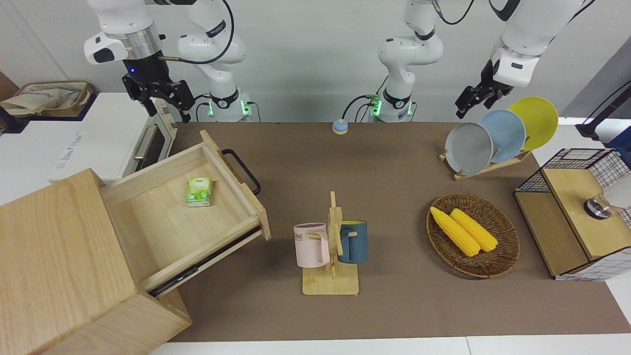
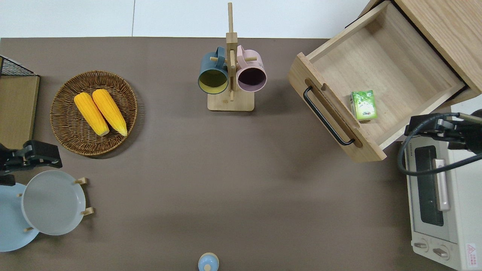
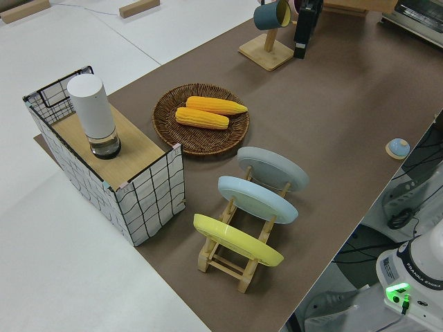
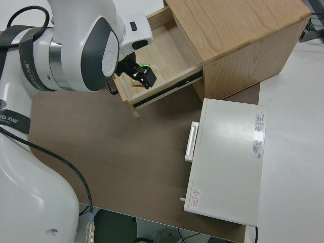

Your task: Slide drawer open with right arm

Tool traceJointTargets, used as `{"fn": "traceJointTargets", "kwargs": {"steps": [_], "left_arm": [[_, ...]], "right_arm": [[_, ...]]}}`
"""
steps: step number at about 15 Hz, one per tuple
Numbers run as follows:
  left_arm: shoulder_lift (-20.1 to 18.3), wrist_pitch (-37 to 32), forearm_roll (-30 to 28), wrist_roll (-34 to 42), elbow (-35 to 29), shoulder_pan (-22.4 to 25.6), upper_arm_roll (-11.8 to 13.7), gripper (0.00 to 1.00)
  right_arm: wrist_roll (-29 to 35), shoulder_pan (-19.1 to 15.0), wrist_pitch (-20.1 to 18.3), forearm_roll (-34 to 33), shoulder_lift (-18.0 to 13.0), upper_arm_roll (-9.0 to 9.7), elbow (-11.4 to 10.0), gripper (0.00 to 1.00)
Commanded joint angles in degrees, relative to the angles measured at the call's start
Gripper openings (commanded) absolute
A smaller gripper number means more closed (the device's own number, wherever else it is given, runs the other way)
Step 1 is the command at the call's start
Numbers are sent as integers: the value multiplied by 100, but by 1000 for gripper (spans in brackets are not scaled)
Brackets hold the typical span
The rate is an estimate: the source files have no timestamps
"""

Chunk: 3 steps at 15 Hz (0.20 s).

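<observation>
At left of centre in the front view, the drawer (image 1: 197,207) stands pulled well out of its light-wood box (image 1: 59,256), its handle (image 1: 241,170) facing the open worktop (image 1: 374,162); its travel axis runs diagonally. Up and left of the handle in that view, the right pincer (image 1: 160,101) hangs clear above the drawer, fingers apart, gripping nothing. The left arm is parked.

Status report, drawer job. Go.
Right gripper open, empty, off the handle, above the drawer. Left arm parked. Drawer pulled out, green packet inside. Nothing blocking.
</observation>
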Motion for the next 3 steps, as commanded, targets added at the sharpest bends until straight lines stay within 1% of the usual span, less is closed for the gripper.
{"fn": "traceJointTargets", "kwargs": {"steps": [1, 3], "left_arm": [[-49, -12, -21, 56, 2, -24, 29, 993], [-49, -12, -21, 56, 2, -24, 29, 993]], "right_arm": [[-130, -91, 121, 86, -34, 50, -78, 992], [-148, -90, 121, 51, -34, 50, -78, 992]]}}
